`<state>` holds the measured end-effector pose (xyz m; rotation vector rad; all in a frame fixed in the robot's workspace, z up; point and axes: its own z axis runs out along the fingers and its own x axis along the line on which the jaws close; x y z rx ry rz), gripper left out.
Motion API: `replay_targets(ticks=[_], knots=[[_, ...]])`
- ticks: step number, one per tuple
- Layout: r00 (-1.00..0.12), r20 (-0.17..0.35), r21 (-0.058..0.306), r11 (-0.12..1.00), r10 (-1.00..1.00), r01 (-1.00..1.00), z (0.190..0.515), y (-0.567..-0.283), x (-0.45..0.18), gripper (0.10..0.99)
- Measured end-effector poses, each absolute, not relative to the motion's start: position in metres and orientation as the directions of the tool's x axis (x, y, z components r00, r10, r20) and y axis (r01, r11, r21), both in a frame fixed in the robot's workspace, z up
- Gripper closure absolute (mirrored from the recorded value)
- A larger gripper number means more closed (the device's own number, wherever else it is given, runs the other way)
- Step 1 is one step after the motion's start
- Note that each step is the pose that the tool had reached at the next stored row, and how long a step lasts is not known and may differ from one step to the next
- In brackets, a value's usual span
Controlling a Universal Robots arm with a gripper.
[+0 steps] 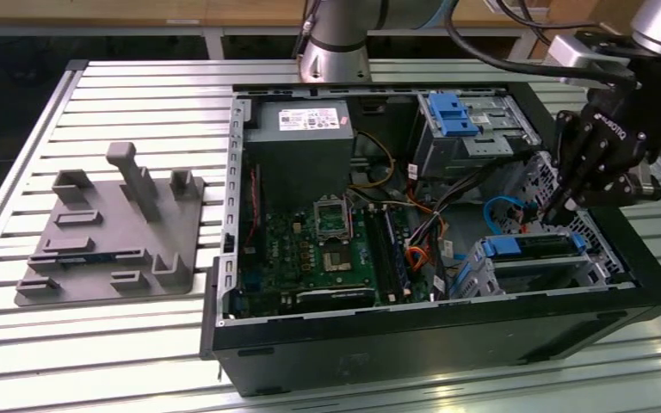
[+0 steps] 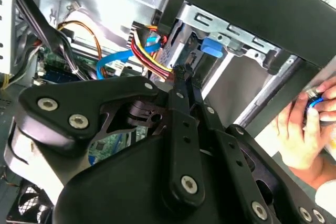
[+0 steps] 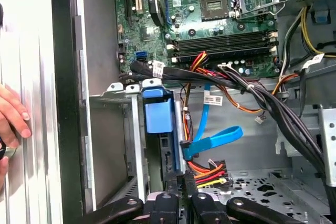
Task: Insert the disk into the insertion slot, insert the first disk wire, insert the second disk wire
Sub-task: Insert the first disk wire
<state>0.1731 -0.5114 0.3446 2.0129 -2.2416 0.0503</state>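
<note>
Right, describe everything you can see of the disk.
The disk sits inside the insertion slot, the silver perforated cage at the exterior view's right of the case. A bright blue plastic bracket frames its body. In the first wrist view a flat blue cable runs to its end; whether it is plugged in cannot be told. The gripper hangs close by.

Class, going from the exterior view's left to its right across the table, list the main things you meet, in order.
grey moulded fixture → motherboard → disk in its blue bracket
</note>
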Motion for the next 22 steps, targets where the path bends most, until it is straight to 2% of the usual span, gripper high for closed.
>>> replay_targets(ticks=[8,13,17,22], knots=[[-0.087,0.079,0.041,0.091,-0.993,-0.995,0.3438,-0.515,0.1711,0.922],[-0.082,0.076,0.04,0.085,-0.994,-0.996,0.3437,-0.5151,0.1696,0.922],[-0.073,0.047,0.041,0.075,-0.996,-0.996,0.3432,-0.5154,0.1695,0.922],[-0.069,0.041,0.041,0.071,-0.997,-0.997,0.3431,-0.5161,0.1695,0.922]])
